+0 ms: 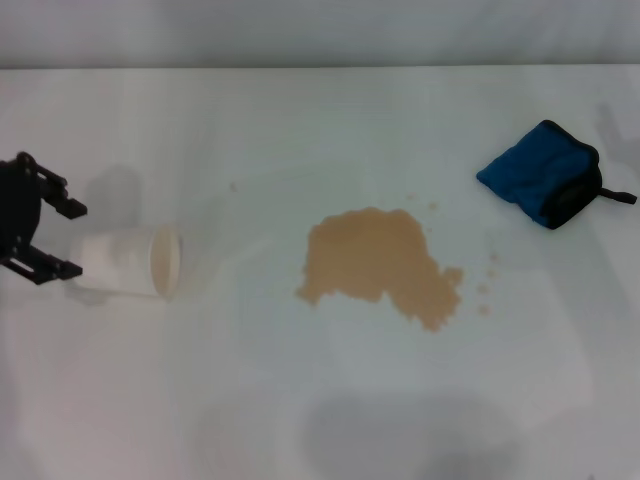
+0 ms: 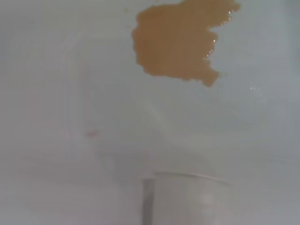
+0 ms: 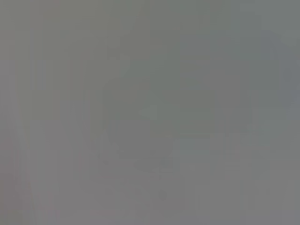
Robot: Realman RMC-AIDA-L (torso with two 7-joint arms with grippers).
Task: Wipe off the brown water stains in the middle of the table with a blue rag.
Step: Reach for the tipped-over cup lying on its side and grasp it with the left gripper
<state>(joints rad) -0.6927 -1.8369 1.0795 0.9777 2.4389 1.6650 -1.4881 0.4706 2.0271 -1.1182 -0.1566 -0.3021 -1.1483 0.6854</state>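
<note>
My left gripper (image 1: 68, 238) hangs at the table's (image 1: 300, 400) left edge, its fingers spread wide, just beside the base of a white paper cup (image 1: 130, 262) lying on its side. The brown water stains (image 1: 378, 264) pool mid-table, with small droplets to their right. The blue rag (image 1: 538, 173) sits crumpled far right, well apart from them. My right gripper is out of sight.

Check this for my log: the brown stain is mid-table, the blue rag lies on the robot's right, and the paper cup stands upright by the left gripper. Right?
One thing is wrong: the paper cup lies on its side, not upright, as the head view shows. The rest holds: the brown stain is mid-table, the blue rag lies on the robot's right, and the cup is by the left gripper.
</note>
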